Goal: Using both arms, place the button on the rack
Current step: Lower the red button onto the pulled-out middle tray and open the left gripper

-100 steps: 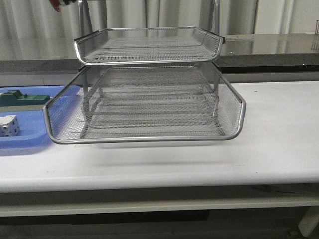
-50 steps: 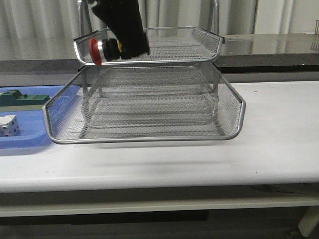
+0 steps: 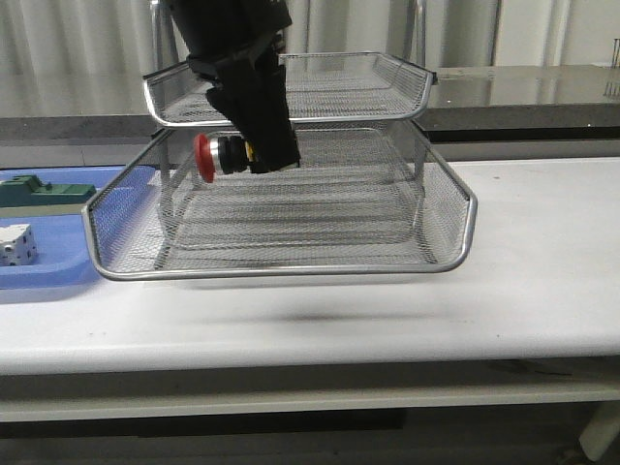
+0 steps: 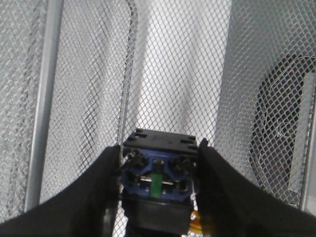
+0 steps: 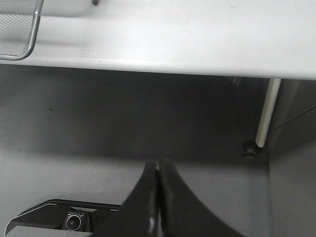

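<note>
My left gripper (image 3: 254, 147) is shut on the button (image 3: 221, 155). It holds the button in the air over the pulled-out lower tray of the silver mesh rack (image 3: 446, 208), with the red cap pointing left. In the left wrist view the button's blue and black end (image 4: 159, 170) sits clamped between the two black fingers (image 4: 98, 192), with rack mesh (image 4: 177, 74) below. My right gripper (image 5: 158, 168) is shut and empty. It hangs out past the table's front edge and does not show in the front view.
A blue plastic tray (image 3: 58, 266) lies at the left of the white table (image 3: 542, 252), with a green block (image 3: 44, 192) and a white cube (image 3: 17, 242) on it. The rack's top tray (image 3: 387, 92) stands just behind my left arm. A table leg (image 5: 266, 113) shows near my right gripper.
My left arm has come down from the top of the view with the button, from beside the top tray to over the lower tray, moving slightly right.
</note>
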Controlling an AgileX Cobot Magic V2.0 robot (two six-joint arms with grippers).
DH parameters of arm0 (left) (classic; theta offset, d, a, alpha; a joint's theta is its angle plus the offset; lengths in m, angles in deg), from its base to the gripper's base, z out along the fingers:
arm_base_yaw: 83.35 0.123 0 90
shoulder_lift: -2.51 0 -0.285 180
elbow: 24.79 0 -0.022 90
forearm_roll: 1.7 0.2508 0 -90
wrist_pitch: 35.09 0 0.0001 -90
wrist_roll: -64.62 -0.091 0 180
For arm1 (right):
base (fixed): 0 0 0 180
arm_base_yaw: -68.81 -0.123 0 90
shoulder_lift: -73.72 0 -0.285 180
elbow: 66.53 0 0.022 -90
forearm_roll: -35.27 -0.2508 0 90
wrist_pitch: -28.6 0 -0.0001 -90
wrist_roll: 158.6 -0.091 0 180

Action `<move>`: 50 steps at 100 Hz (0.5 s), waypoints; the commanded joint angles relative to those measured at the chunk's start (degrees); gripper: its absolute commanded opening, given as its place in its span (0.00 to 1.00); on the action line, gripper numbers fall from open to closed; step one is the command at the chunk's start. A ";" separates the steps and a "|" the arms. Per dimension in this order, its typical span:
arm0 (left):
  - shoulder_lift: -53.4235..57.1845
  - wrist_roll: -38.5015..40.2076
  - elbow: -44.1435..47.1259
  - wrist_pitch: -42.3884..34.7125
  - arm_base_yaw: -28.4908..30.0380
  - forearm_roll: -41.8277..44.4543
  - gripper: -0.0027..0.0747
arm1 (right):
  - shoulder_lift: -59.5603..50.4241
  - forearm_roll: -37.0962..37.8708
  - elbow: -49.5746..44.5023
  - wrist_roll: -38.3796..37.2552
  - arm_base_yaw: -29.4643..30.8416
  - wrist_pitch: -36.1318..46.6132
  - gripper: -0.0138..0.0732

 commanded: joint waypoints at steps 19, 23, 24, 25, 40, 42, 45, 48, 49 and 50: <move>2.93 -0.28 -1.48 -1.64 -0.47 -1.46 0.60 | 0.33 0.07 1.34 0.40 0.04 2.88 0.09; 2.93 -0.28 -1.48 -1.53 -0.47 -1.46 0.62 | 0.33 0.07 1.34 0.40 0.04 2.88 0.09; 2.93 -0.28 -1.48 -1.53 -0.47 -1.46 0.62 | 0.33 0.07 1.34 0.40 0.04 2.88 0.09; 2.93 -0.28 -1.48 -1.40 -0.47 -1.46 0.62 | 0.33 0.07 1.34 0.40 0.04 2.88 0.09; 2.93 -0.28 -1.48 -1.19 -0.50 -1.46 0.62 | 0.33 0.07 1.34 0.40 0.04 2.88 0.09; 2.93 -0.28 -1.48 -1.19 -0.50 -1.46 0.62 | 0.33 0.07 1.34 0.40 0.04 2.88 0.09; 3.08 -0.28 -1.48 -1.19 -0.60 -1.46 0.62 | 0.33 0.07 1.34 0.40 0.04 2.88 0.09; 3.24 -0.28 -1.48 -1.03 -0.60 -1.57 0.62 | 0.33 0.07 1.34 0.40 0.04 2.88 0.09; 3.44 -0.28 -1.48 -1.03 -0.60 -1.57 0.62 | 0.33 0.07 1.34 0.40 0.04 2.88 0.09; 3.47 -0.28 -1.48 -0.93 -0.60 -1.57 0.62 | 0.33 0.07 1.34 0.40 0.04 2.88 0.09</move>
